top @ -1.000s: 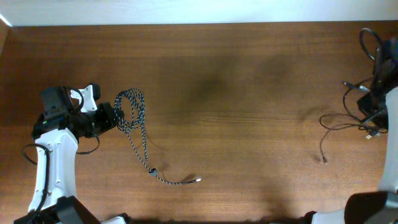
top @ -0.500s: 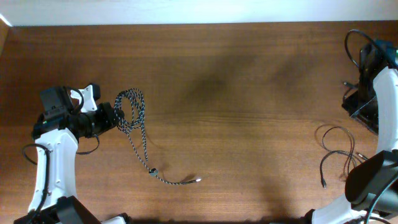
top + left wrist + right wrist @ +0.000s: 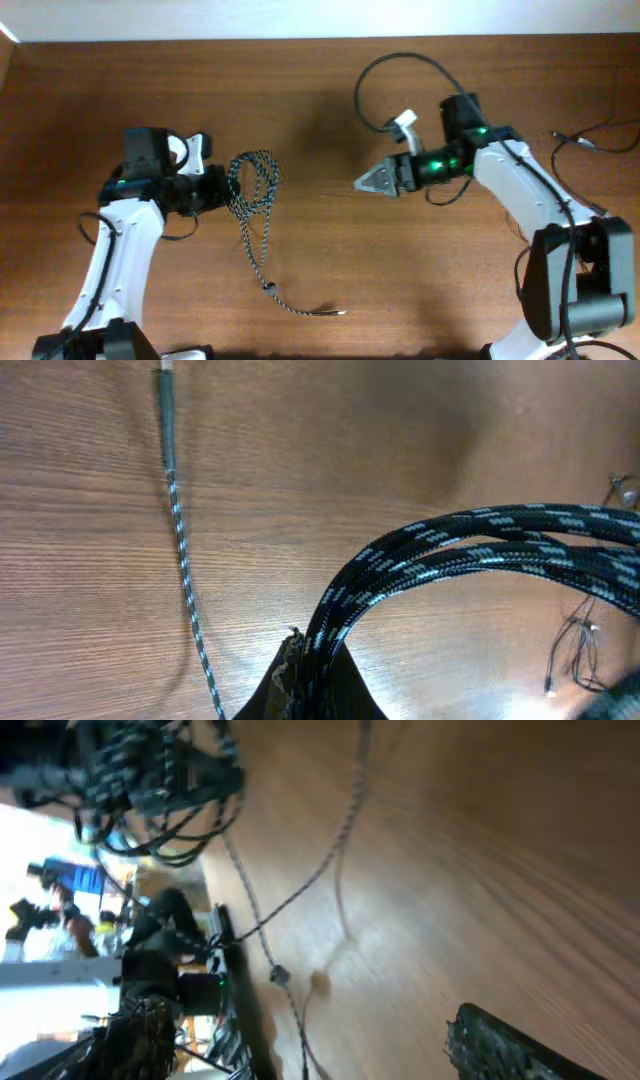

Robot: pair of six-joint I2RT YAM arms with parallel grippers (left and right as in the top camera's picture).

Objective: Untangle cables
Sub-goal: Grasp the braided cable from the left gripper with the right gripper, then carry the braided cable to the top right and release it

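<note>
Starting at your left gripper (image 3: pixel 218 190): it is clamped on the speckled braided cable (image 3: pixel 255 180), pinching the left side of its coil. In the left wrist view the fingers (image 3: pixel 320 708) bite the bundled strands at the bottom of the frame, and the loop arches up and away to the right over the table (image 3: pixel 320 90). From the coil, two strands run down toward you to a small knot or tie (image 3: pixel 268 287). The cable then bends right and ends in a plug (image 3: pixel 338 312) lying on the wood.

Your right gripper (image 3: pixel 372 181) sits near the middle of the table, pointing left at the coil but well apart from it. Its wrist view is blurred, yet one finger (image 3: pixel 500 1045) shows in each lower corner with the table and the braided cable's tail in view between them, so the jaws stand apart and hold nothing. It does not touch the wood. A thick black cord (image 3: pixel 400 58) loops up behind that arm.

The thin black cables (image 3: pixel 575 650) lie at the far right of the table, well apart from both grippers.
</note>
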